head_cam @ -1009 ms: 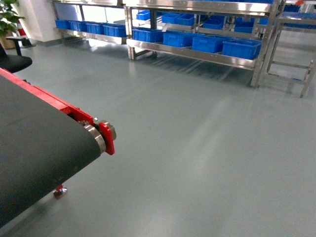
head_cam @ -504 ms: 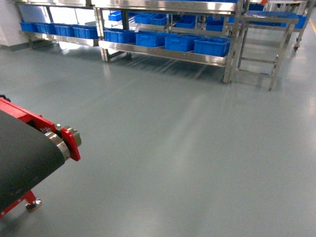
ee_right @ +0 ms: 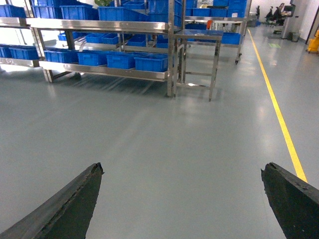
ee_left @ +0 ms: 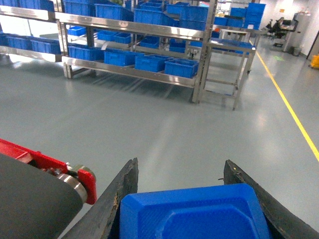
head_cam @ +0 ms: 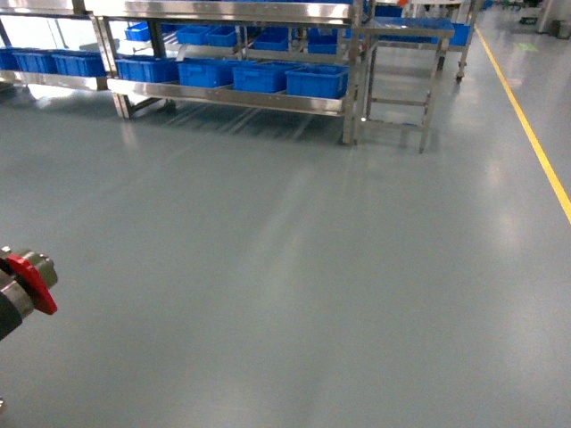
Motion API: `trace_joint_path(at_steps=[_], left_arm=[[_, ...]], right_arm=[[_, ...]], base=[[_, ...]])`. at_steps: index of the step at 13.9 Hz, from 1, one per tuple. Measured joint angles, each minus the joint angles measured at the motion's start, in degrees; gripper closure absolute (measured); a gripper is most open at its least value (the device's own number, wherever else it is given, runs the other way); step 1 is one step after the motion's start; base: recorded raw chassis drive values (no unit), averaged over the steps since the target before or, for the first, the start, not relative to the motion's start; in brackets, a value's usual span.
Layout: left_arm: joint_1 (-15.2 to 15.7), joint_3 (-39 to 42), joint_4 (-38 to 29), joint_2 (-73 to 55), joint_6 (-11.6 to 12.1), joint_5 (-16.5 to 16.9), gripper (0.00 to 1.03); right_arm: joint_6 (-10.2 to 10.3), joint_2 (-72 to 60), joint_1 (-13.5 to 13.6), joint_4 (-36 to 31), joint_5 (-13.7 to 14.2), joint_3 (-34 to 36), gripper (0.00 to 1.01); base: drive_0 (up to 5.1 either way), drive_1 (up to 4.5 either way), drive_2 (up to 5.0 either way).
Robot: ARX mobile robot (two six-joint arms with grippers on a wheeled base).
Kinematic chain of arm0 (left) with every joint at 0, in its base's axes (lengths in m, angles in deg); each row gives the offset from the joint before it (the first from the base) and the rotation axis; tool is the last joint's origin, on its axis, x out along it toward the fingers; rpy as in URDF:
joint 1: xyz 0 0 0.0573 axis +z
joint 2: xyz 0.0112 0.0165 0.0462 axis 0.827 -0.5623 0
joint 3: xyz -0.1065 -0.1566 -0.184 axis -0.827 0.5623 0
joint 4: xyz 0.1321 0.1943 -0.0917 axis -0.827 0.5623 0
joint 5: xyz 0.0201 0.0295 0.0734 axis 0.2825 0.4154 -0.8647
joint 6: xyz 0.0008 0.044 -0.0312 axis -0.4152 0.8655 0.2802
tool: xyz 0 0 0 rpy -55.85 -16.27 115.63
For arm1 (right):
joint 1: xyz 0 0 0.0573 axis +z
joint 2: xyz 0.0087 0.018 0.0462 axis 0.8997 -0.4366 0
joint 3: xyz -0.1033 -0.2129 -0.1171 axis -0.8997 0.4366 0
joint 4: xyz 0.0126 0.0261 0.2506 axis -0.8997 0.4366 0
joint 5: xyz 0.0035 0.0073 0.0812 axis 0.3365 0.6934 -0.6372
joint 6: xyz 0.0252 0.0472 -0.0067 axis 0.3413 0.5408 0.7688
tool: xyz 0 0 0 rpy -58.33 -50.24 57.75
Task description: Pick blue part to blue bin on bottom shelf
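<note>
A blue part [ee_left: 192,211], a chunky bright-blue piece with a bevelled top, sits between the two dark fingers of my left gripper [ee_left: 181,164], which is shut on it. My right gripper [ee_right: 182,167] is open, with only grey floor between its fingers. Neither gripper shows in the head view. Far ahead stands the steel rack; its bottom shelf [head_cam: 232,96] carries several bright blue bins [head_cam: 317,80] in a row. The same bins [ee_left: 181,67] and shelf appear in both wrist views. I cannot tell which bin is the task's one.
The red end of a black conveyor belt [head_cam: 27,278] sits at the lower left, also close to the left fingers [ee_left: 60,172]. A steel frame table [head_cam: 401,71] stands right of the rack. A yellow floor line [head_cam: 535,143] runs along the right. Grey floor lies between me and the rack.
The head view has swung to the right: the conveyor has slid almost out at the left, the rack has shifted left, and the yellow line has come into view.
</note>
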Motion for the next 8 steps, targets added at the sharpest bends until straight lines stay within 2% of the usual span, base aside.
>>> trace_joint_path(at_steps=[8], left_arm=[[0.00, 0.00, -0.02, 0.00, 0.00, 0.00, 0.59]], right_arm=[[0.00, 0.00, 0.00, 0.00, 0.00, 0.00, 0.03]], base=[[-1.6, -1.64, -1.6]])
